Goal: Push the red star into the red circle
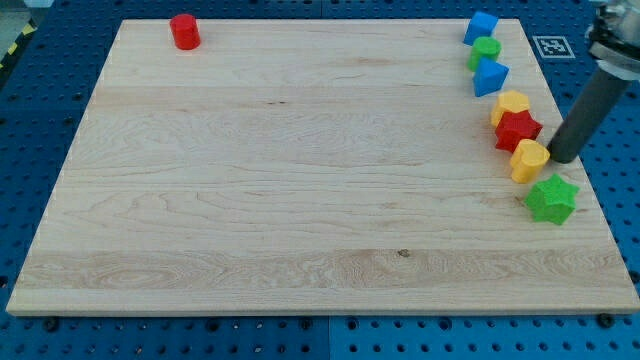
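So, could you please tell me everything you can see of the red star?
The red star is a small, glossy, plastic-looking block lying flat near the board's right edge. It sits wedged in a column of blocks, touching a yellow block above and another yellow block below. My tip is just to its lower right, apart from it. The red circle is far off, at the top left.
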`<state>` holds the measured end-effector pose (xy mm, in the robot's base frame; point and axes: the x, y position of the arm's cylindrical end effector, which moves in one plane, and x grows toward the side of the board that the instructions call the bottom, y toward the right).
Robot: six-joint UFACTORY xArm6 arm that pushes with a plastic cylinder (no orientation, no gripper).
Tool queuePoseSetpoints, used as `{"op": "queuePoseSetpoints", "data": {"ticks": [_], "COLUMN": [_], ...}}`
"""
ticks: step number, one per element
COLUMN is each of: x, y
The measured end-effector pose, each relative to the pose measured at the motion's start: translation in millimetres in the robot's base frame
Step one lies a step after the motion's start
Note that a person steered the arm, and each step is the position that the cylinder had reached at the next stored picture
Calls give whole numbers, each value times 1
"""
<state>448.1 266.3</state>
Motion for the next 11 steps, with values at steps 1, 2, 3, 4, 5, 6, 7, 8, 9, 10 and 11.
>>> {"op": "queuePoseSetpoints", "data": {"ticks": [1,2,3,4,5,6,7,8,9,10,11], "x": [-7,-25,-26,-26,-27,-29,-38,-55,-70,-78,-78], "y": [0,0,-1,-19,-43,-64,-87,-117,-156,-201,-244]}}
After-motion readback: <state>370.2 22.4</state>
